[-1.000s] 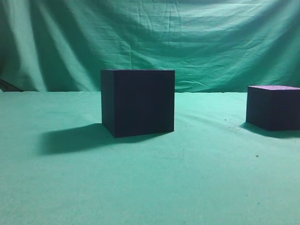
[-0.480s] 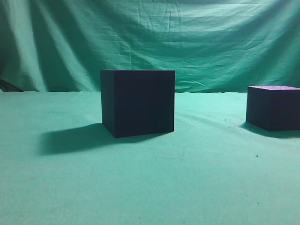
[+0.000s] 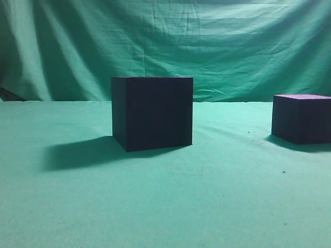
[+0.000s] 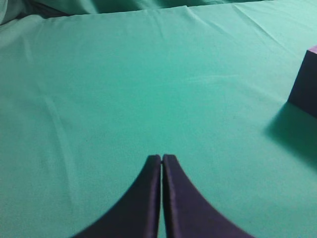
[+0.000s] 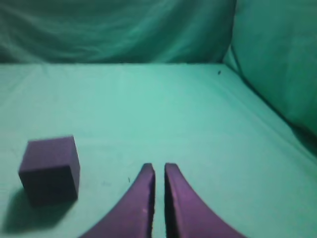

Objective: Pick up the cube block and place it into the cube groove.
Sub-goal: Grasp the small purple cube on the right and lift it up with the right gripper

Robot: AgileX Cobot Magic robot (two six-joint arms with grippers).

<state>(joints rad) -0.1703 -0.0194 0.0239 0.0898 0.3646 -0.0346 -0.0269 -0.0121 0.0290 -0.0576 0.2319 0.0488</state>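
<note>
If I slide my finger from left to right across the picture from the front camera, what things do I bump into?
The shadow on the green cloth → the big dark cube groove → the smaller cube block with the purple top at the right edge.

1. Two dark cubes on the table: one big cube groove [image 3: 152, 113], one smaller cube block [image 3: 301, 118] with a purplish top.
2. Two grippers, one per wrist view: left gripper [image 4: 162, 158], right gripper [image 5: 159, 168].
3. One green cloth [image 3: 165, 201].
</note>
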